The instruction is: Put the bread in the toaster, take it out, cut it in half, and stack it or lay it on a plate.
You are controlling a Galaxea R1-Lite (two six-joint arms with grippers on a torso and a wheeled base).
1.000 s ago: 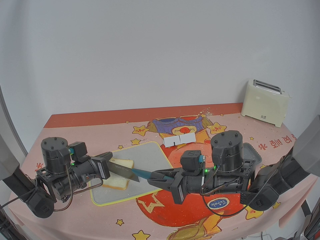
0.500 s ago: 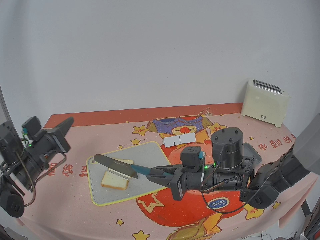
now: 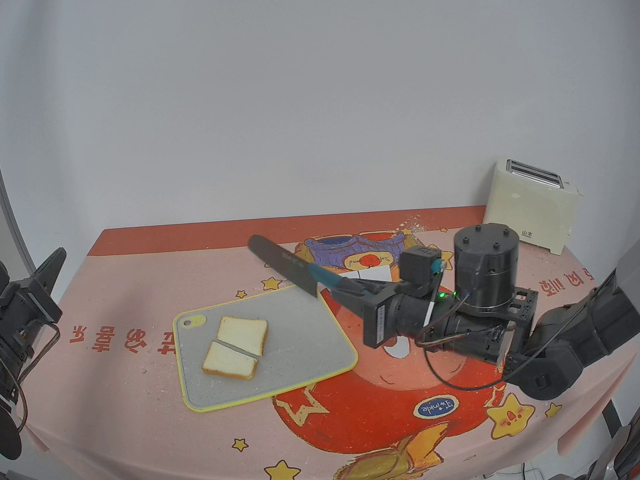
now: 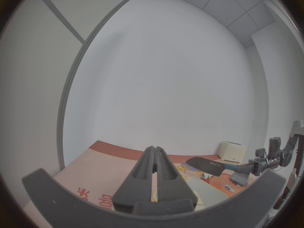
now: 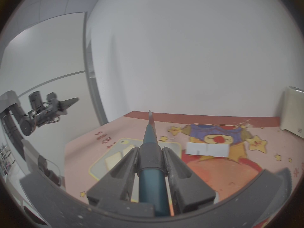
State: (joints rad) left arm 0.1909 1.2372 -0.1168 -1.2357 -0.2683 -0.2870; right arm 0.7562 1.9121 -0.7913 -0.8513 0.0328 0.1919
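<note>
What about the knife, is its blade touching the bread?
No, the right end effector holds the knife up in the air, well clear of the cut bread lying on the cutting board.

2 half-slices (image 3: 243, 335), 1 knife (image 3: 283, 265), 1 plate (image 4: 239, 178) perhaps

You are working in a plain test room dressed up as a kitchen corner. Around you stand bare white walls (image 3: 320, 101) under a pale panelled ceiling (image 4: 221, 3). The one counter (image 3: 133, 395) wears a pink cartoon-printed cloth and carries a cream two-slot toaster (image 3: 530, 208) and a grey plastic cutting board with a yellow rim (image 3: 300, 341).
</note>
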